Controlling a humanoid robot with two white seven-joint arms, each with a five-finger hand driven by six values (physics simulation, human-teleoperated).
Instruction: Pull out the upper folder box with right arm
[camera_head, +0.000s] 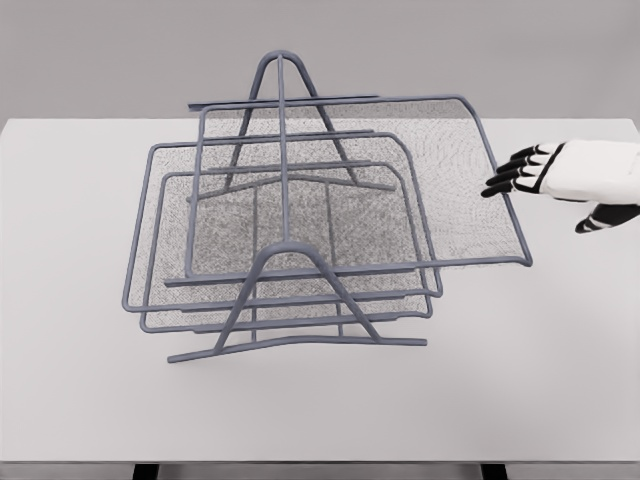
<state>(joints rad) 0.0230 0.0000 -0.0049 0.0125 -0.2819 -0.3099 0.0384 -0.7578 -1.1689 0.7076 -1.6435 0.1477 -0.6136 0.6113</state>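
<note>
Bench (80, 400): a plain white bench surface fills most of the head view, grey wall behind it.
Rack (290, 300): a blue-grey wire file rack with two A-shaped end frames stands left of the middle; one frame is near the camera, the other at the far side.
Lower trays (160, 240): two grey mesh trays with blue-grey wire rims sit stacked in the rack, their left edges sticking out past the frames. Nothing lies in them.
Upper folder box (460, 170): the top mesh tray with the same wire rim sits above the other two and is shifted to the right, its right edge reaching well beyond the rack. It holds nothing.
Right robot hand (545, 180): white with black fingers (510, 178), coming in from the right edge. The fingers are spread and extended, grasping nothing; their tips are at the right rim of the upper folder box, touching or just beside it, which I cannot tell.
</note>
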